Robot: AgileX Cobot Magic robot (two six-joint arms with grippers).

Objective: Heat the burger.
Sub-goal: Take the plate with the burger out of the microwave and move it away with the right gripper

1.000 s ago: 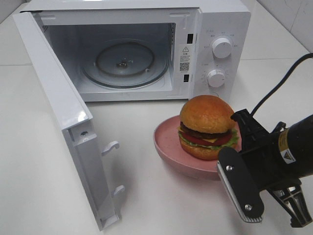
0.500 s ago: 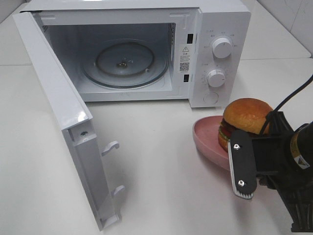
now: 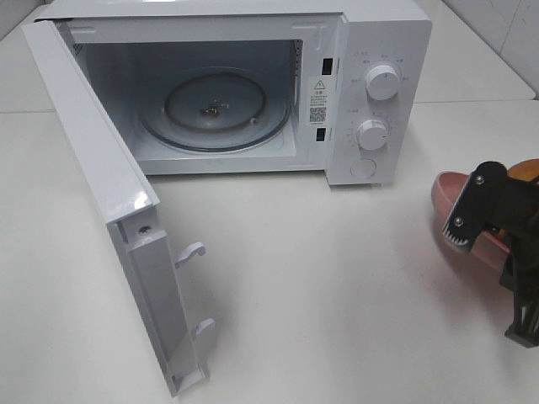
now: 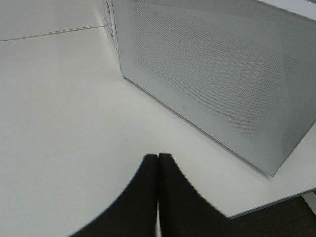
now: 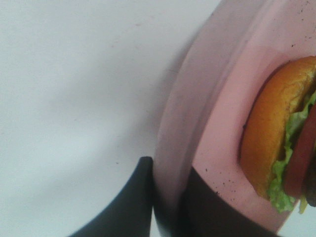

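The burger (image 3: pixel 524 171), with a golden-brown bun, shows only as a sliver at the right edge of the exterior view. It lies on a round pink plate (image 3: pixel 450 187). In the right wrist view the burger (image 5: pixel 276 138) shows its bun, lettuce and tomato on the plate (image 5: pixel 197 98). My right gripper (image 3: pixel 488 220) is shut on the plate's rim, one finger on each side (image 5: pixel 165 197). My left gripper (image 4: pixel 158 165) is shut and empty, well above the white table. It does not show in the exterior view.
The white microwave (image 3: pixel 370 84) stands at the back with its door (image 3: pixel 101 185) swung wide to the left and its glass turntable (image 3: pixel 215 108) bare. Its perforated door window (image 4: pixel 222 84) is close to my left gripper.
My right gripper has carried the pink plate and burger to the right, from in front of the microwave to the right edge of the view. The microwave and door have not moved.
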